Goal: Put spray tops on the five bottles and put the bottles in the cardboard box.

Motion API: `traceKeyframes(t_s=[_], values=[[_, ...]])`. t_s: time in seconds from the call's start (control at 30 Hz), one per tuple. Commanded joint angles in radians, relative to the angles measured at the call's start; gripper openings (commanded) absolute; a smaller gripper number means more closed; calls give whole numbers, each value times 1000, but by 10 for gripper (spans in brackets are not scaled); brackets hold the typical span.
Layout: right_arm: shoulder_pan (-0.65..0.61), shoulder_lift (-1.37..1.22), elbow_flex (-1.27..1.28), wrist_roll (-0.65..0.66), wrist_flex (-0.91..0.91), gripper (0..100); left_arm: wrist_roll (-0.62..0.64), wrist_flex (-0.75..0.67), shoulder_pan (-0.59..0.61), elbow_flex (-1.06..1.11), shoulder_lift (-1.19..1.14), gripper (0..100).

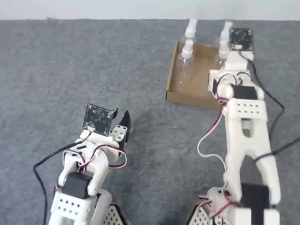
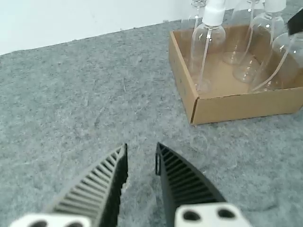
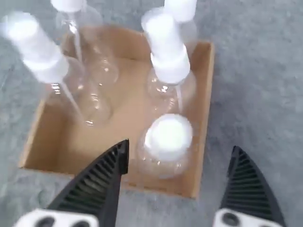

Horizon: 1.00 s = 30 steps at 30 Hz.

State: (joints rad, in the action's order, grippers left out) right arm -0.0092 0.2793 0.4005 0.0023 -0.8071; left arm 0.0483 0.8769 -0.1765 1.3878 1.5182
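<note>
Carpet (image 1: 70, 70) all around cardboard box (image 1: 187, 99)

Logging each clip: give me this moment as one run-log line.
left gripper: mostly shut, over grey mat | right gripper: open, above box | bottles: upright in box, spray tops on

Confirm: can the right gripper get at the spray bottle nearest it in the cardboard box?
Likely yes: the right gripper hangs open above that spray bottle, jaws wider than its spray top, nothing between.
</note>
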Motion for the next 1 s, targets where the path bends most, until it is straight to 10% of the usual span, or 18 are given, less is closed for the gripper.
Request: traceKeyframes(t_s=[0.0,0.37,0.97], values=[[12,150,-64,14,-113,258,-6,-31,3,-12,17,83],[13,337,6,14,-440,256,-5,-34,133,-51,17,83],[10,823,769,245,-278,29,-6,-34,287,79,17,84]])
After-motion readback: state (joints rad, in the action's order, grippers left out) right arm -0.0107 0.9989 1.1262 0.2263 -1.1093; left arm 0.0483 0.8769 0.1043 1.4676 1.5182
